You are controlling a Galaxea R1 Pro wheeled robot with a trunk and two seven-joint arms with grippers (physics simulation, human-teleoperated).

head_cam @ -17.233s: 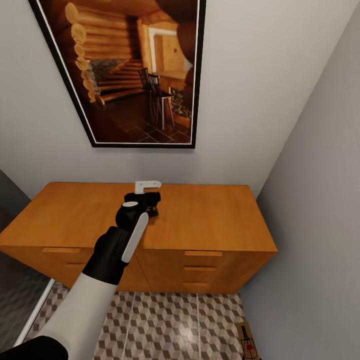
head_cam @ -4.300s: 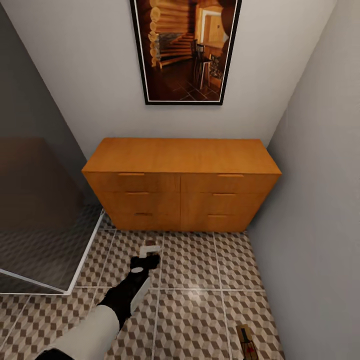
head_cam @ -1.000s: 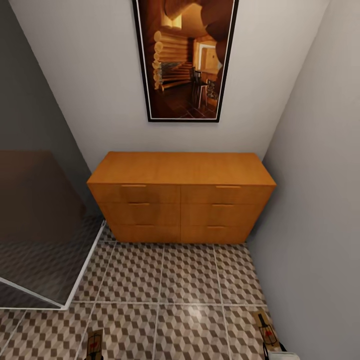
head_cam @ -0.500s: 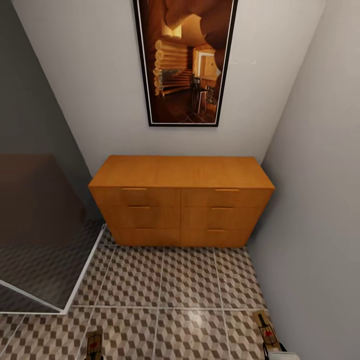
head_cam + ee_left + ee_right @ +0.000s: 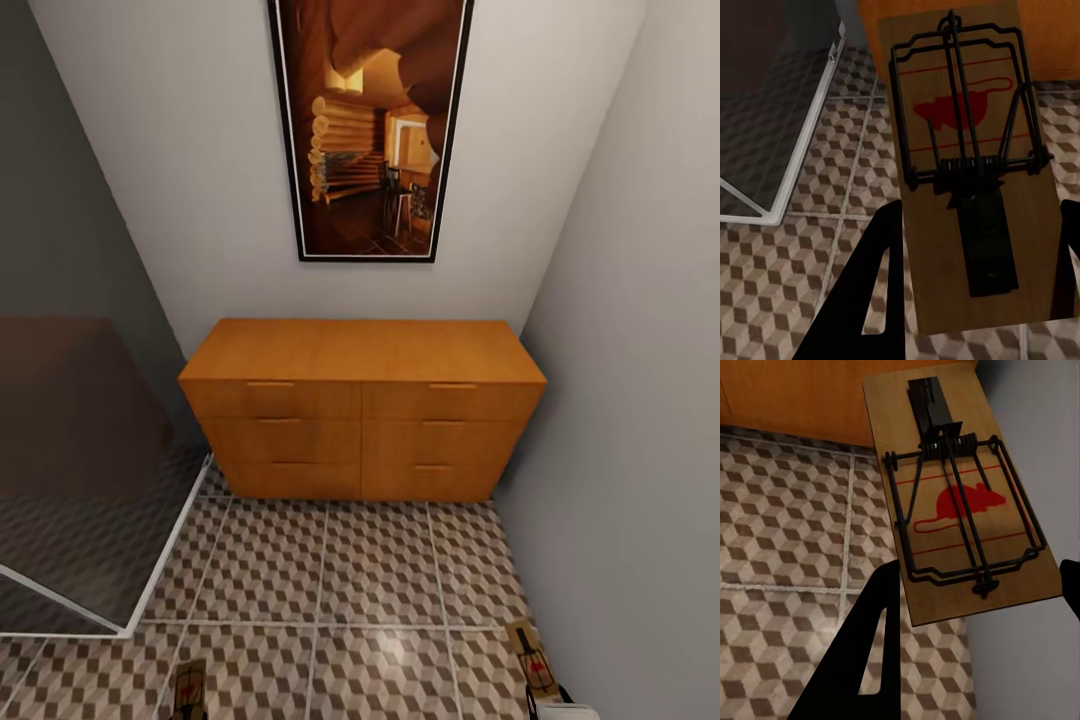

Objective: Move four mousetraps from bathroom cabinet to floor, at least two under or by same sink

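In the left wrist view, one mousetrap, a brown board with dark wire and a red mouse mark, sits raised above the bathroom floor. My left gripper is shut on its sides. My right gripper is shut the same way on a second mousetrap. In the head view both traps poke up from the bottom edge, one at the left and one at the right, over the cube-patterned bathroom floor. The wooden cabinet stands ahead with its drawers closed and its top bare. The bathroom sink is out of view.
A glass shower screen with a white floor rail closes the left side. A grey wall runs along the right, close to the right trap. A framed picture hangs above the cabinet. A white edge shows at the bottom right corner.
The left gripper, once on the cabinet top and later held out low over the floor, has drawn back with its trap. The camera has backed off and tilted up slightly.
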